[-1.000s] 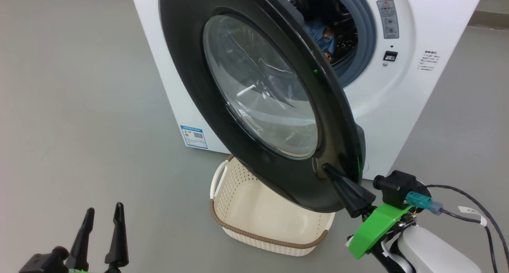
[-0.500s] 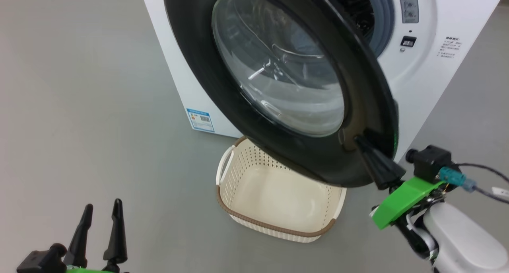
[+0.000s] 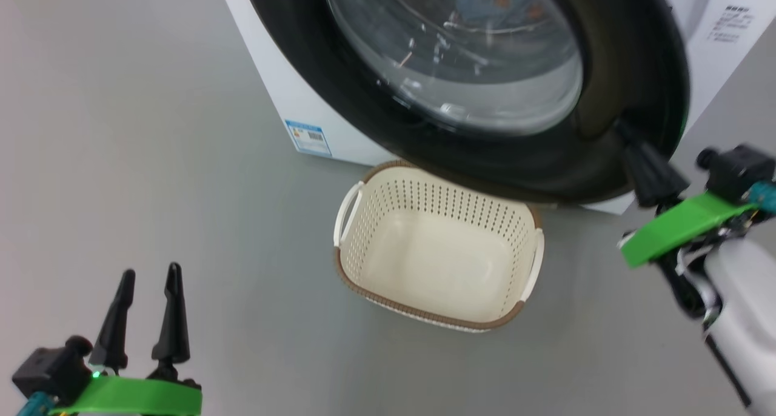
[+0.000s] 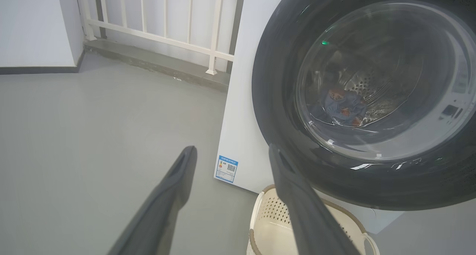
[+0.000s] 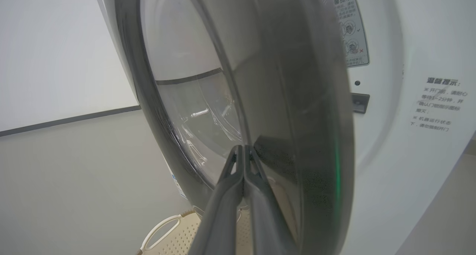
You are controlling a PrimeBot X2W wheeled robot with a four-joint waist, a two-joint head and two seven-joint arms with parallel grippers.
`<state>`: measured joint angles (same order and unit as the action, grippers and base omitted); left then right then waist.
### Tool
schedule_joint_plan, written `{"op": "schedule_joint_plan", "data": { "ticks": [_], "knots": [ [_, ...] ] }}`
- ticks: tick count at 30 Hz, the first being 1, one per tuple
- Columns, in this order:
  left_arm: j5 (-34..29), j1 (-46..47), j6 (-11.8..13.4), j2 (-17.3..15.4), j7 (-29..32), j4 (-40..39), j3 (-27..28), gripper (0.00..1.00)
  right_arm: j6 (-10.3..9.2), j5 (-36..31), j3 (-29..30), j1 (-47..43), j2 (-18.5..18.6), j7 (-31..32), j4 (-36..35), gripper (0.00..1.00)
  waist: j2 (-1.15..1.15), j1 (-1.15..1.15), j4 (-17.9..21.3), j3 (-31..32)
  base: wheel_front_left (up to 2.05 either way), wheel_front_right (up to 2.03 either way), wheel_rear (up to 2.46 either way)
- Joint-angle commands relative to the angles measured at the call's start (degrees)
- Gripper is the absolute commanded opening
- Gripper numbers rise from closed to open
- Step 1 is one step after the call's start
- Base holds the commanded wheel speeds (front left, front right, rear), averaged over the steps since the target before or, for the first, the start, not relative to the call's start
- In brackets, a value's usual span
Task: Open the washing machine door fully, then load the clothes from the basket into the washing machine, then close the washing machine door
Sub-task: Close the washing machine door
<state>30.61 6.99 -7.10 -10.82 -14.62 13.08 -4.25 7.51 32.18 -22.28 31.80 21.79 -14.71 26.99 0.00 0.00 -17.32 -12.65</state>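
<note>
The white washing machine [image 4: 241, 99] stands on the grey floor [image 3: 121, 131], ahead of both hands. Its round glossy black door [image 3: 624, 70] stands a little ajar, directly in front of the right hand's fingertips. In the right wrist view, the latch slot [image 5: 360, 102] on the machine's front shows just to the right of the door's edge.

The cream basket [image 3: 448, 201] sits on the floor below the door, between the two hands. It is lower than the right hand and to its left, and ahead and to the right of the left hand. Its bare bottom shows.

The right hand [image 3: 627, 131] has its two fingers pressed together with nothing between them. Their tips are against the door's black ring, near the rim on the side away from the hinge. The left hand [image 3: 151, 270] hangs low over the floor, well apart from the machine and basket, with its fingers spread wide and holding nothing.

The light blue clothes [image 4: 342, 106] lie inside the steel drum. From the left hand they are seen through the door's glass window [image 3: 461, 52], ahead and to the right. A small blue label sticker [image 3: 309, 138] sits low on the machine's front panel, straight ahead of the left hand.
</note>
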Motion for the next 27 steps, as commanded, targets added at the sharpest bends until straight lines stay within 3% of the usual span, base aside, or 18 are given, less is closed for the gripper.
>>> {"op": "schedule_joint_plan", "data": {
  "ticks": [1, 15, 27],
  "knots": [
    [0.4, 2.2, -0.1, -1.7, -0.4, -1.7, 1.8, 1.00, -0.02, -0.3, 0.4, 2.1, 1.4, -0.3, -0.7, 0.00, 0.00, 0.00, -0.4, -2.3, 0.00, 0.00, 0.00],
    [0.3, 6.5, -0.3, -1.3, -0.4, -2.4, 1.8, 1.00, -0.02, -0.1, 1.5, 15.9, 4.5, -0.3, 2.0, 0.00, 0.00, 0.00, -1.2, -10.2, 0.00, 0.00, 0.00],
    [-0.1, 7.9, -0.4, -0.7, -0.4, -1.6, 1.9, 1.00, -0.02, -0.5, 1.8, 22.5, 5.4, -0.3, 5.3, 0.00, 0.00, 0.00, -1.4, -11.5, 0.00, 0.00, 0.00]
  ]
}}
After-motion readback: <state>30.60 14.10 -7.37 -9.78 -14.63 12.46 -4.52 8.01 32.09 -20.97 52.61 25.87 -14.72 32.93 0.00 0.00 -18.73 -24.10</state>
